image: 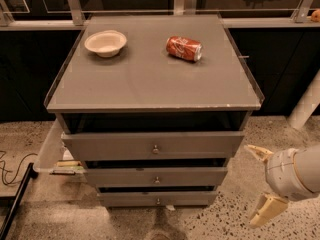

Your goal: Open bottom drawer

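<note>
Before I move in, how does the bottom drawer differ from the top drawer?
The bottom drawer front looks slimmer and narrower than the top drawer front. The bottom drawer sits just above the floor; the top drawer sits right under the tabletop. The pincer, open, hangs to the right, touching neither, nearer the bottom drawer's level than the top drawer's. Both are grey, each with a small round centre knob.

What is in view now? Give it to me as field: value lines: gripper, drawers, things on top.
gripper: open, low to the right of the cabinet, touching nothing
bottom drawer: lowest grey front, small round knob, not held
other drawers: top drawer, middle drawer below it
on the cabinet: bowl at left, red can lying on its side at right
</note>
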